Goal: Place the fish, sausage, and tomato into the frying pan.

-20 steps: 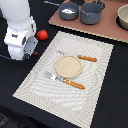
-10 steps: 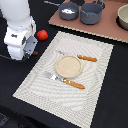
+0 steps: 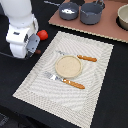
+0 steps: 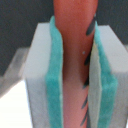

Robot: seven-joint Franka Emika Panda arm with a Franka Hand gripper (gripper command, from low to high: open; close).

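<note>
Wrist view shows the gripper [image 4: 72,70] with teal pads [image 4: 55,75] pressed onto the thin reddish-brown sausage [image 4: 74,60], near the glossy red tomato [image 3: 43,34] by the counter's edge.

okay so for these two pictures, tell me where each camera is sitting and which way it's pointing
Exterior view: high, off the arm, angled down at the striped placemat, the tan plate and the frying pan; the white arm and gripper show at its left.
Wrist view: on the wrist, looking along the teal-padded fingers at an orange-red object between them.
Shared: the gripper and the object it holds.
</note>
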